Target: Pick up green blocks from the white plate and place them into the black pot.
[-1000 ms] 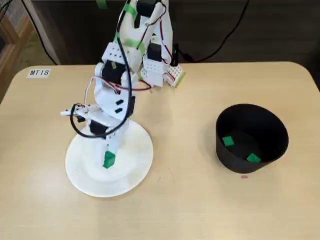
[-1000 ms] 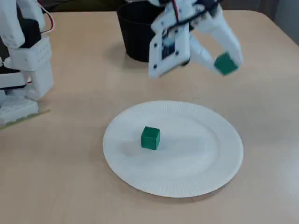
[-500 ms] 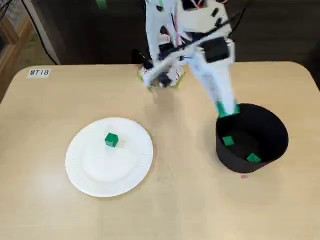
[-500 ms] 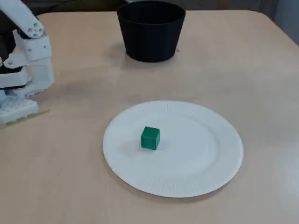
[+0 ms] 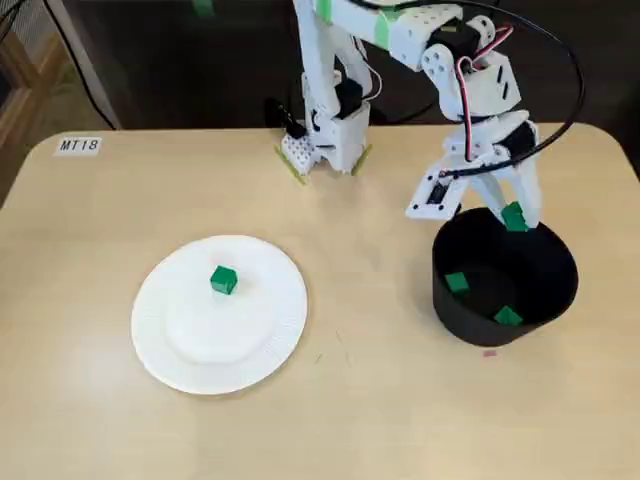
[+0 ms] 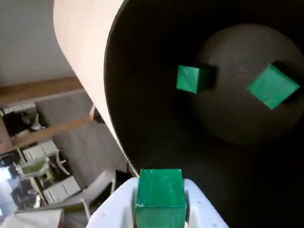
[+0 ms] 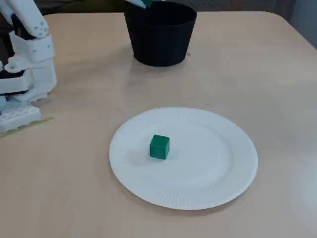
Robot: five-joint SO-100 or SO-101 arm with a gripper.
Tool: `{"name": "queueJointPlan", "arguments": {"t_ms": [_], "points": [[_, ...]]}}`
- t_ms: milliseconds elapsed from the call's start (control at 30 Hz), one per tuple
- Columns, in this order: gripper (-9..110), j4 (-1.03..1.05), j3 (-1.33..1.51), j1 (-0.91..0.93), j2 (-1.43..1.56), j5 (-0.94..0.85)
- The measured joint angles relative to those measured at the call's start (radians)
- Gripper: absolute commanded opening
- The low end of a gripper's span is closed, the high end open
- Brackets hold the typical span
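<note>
Wrist view, item one: gripper [image 6: 160, 214], white fingers clamped on a held green block [image 6: 160, 190], poised above the open mouth of the black pot [image 6: 142, 95].

Item two: pot floor, two loose green blocks, one [image 6: 187, 79] left and one [image 6: 273, 86] right in this view, apart from each other.

Item three, in a fixed view: the gripper [image 5: 514, 216] sits over the pot's far rim (block visible between the fingers).

Item four: white plate [image 5: 170, 350], left of the pot and well apart, carrying a single plate block [image 5: 223, 280] slightly far of centre.

Item five: tan table [image 5: 360, 420]; label "MT18" [image 5: 78, 145] at its far-left corner.
</note>
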Motion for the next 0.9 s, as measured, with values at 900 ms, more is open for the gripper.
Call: {"name": "queueJointPlan", "arguments": {"t_ms": [900], "points": [[-2,-0.189,0.101,0.213,0.052,-0.043]]}}
